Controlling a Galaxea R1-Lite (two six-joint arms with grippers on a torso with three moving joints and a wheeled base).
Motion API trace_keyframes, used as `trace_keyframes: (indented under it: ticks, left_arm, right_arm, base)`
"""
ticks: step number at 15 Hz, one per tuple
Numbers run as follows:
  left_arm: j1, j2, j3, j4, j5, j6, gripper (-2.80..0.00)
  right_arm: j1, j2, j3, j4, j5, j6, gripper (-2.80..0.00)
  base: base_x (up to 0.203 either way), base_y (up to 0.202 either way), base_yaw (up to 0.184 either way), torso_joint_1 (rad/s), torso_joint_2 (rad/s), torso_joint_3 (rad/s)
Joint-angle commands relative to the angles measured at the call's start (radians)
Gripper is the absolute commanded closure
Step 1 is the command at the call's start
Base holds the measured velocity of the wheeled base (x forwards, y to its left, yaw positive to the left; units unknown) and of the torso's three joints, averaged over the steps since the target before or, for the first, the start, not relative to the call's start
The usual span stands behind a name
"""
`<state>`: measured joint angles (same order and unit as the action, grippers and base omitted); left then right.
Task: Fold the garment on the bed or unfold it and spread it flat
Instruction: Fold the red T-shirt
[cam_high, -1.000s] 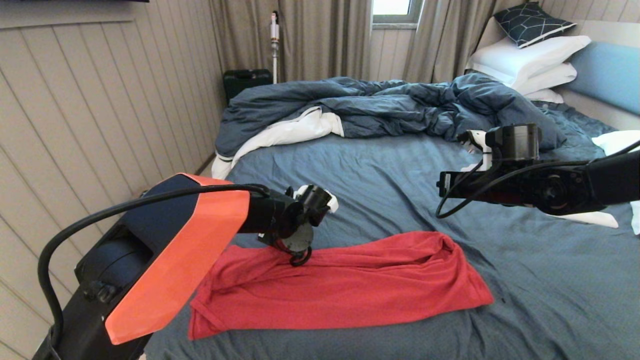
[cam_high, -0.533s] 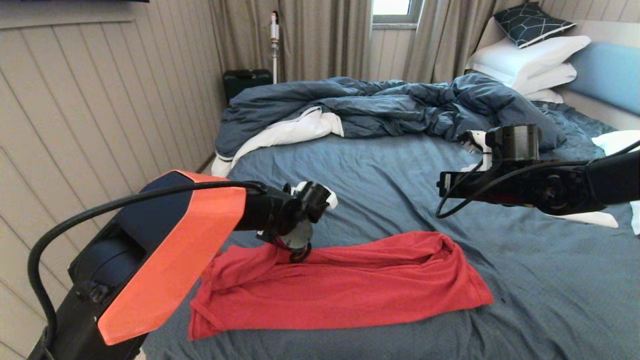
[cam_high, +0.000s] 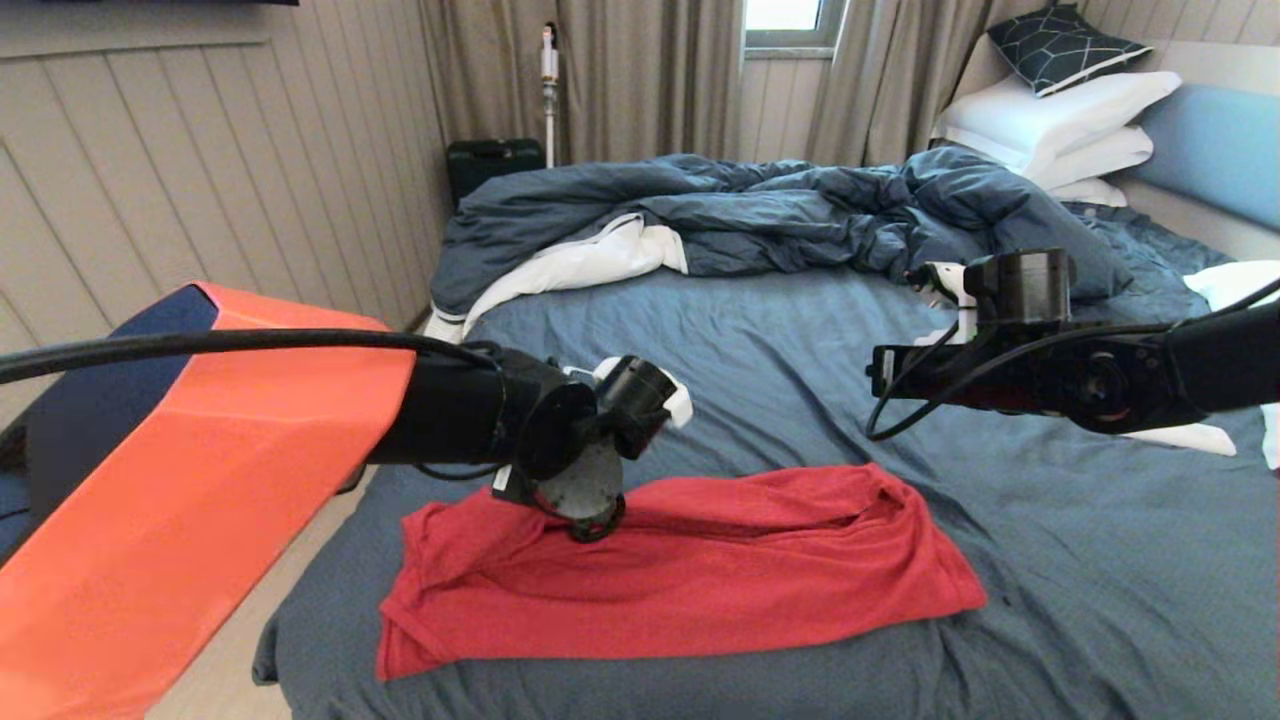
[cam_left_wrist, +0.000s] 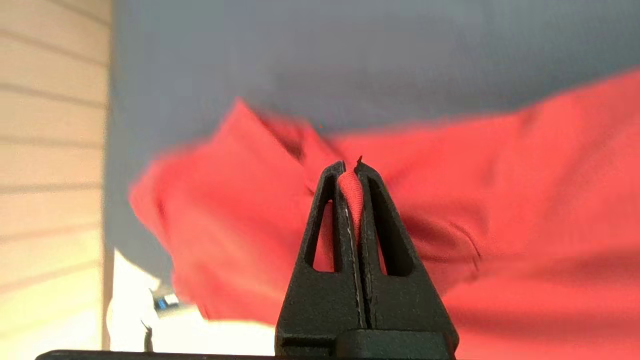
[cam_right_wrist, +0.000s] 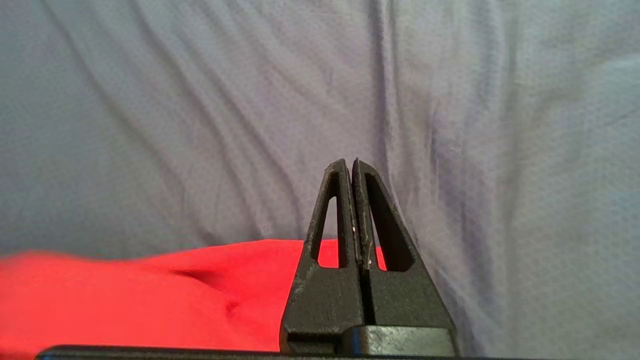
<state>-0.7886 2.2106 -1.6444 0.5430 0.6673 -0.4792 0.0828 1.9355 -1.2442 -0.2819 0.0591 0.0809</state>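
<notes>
The red garment (cam_high: 700, 570) lies rumpled in a wide band across the near part of the bed (cam_high: 780, 350). My left gripper (cam_high: 592, 522) is over its back left part, mostly hidden under the wrist in the head view. In the left wrist view, the left gripper (cam_left_wrist: 350, 172) is shut on a fold of the garment (cam_left_wrist: 525, 200), with red cloth between its tips. My right arm (cam_high: 1040, 340) hangs above the sheet behind the garment's right end. The right gripper (cam_right_wrist: 349, 167) is shut with nothing in it, and the garment's edge (cam_right_wrist: 150, 295) shows beneath it.
A rumpled dark blue duvet (cam_high: 760, 210) with white lining lies across the far half of the bed. White pillows (cam_high: 1060, 120) and the light blue headboard (cam_high: 1210, 150) are at the back right. A panelled wall (cam_high: 200, 200) runs close along the left, with a dark green case (cam_high: 492, 160) on the floor.
My left arm's elbow has swung nearer and lower in the head view while its gripper has closed on the cloth. The garment's back left part has shifted slightly left. The right arm has barely moved.
</notes>
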Motion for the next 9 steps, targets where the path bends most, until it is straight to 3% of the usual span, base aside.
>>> trace_keyframes:
  ticks: [1, 6, 9]
  left_arm:
    - [-0.047, -0.041, 0.079, 0.006, 0.011, -0.067, 0.00]
    - [-0.143, 0.016, 0.164, -0.008, 0.011, -0.127, 0.00]
    - [-0.161, 0.029, 0.173, -0.011, 0.008, -0.141, 0.00]
  right_arm:
    - [0.002, -0.006, 0.003, -0.002, 0.001, 0.000, 0.00]
    - [0.012, -0.006, 0.005, -0.001, 0.001, 0.002, 0.00]
    - [0.011, -0.004, 0.003, 0.000, 0.001, 0.002, 0.00]
  base:
    - [0.000, 0.000, 0.000, 0.000, 0.00, 0.000]
    - [0.000, 0.000, 0.000, 0.000, 0.00, 0.000]
    - [0.000, 0.000, 0.000, 0.000, 0.00, 0.000]
